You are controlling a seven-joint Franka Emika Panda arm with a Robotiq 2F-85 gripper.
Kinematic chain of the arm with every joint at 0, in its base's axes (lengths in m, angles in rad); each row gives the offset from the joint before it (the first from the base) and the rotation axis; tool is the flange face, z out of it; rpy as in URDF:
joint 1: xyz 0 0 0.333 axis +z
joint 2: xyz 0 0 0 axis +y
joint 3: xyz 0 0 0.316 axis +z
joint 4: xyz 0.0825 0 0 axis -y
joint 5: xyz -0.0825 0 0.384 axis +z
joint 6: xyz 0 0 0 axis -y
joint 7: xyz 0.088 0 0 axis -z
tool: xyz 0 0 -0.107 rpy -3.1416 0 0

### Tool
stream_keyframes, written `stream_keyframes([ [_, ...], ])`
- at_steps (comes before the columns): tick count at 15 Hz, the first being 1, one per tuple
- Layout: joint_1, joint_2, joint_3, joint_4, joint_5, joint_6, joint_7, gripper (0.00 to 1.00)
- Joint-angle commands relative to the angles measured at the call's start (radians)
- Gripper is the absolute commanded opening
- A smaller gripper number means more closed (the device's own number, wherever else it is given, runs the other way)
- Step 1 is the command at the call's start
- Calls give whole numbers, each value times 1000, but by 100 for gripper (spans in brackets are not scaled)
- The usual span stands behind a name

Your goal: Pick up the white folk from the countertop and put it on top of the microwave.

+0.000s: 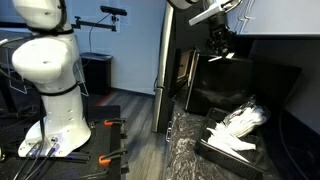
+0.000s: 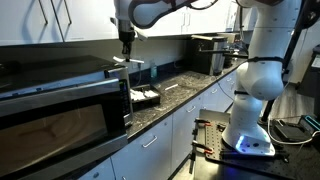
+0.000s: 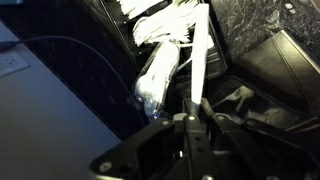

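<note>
Tray point(image 2: 148, 101) on countertop point(image 2: 190, 85); microwave point(image 2: 60, 115) beside

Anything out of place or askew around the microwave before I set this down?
Nothing spilled or damaged. The white fork sits pinched near its middle in the gripper, sticking far out. White cutlery in the black tray lies in a jumbled heap.

We see our arm point(image 2: 155, 11) reach out high and bend down at the wrist. Our gripper point(image 2: 126, 46) points down at a tilt, its fingers point(image 3: 188, 114) pinched on the white fork point(image 3: 201, 55).

No legible text (views dim, perhaps).
</note>
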Motion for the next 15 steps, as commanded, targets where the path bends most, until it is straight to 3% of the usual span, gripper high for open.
stream_keyframes([
  [1, 18, 70, 8, 52, 27, 42, -115, 2],
  [3, 13, 65, 2, 50, 15, 50, -122, 2],
  [4, 12, 48, 0, 40, 0, 26, -81, 9],
  [7, 11, 50, -1, 43, 1, 32, -95, 9],
  [8, 7, 25, -5, 19, 12, 37, -92, 2],
  [15, 26, -54, 16, 11, -17, 49, 1, 2],
])
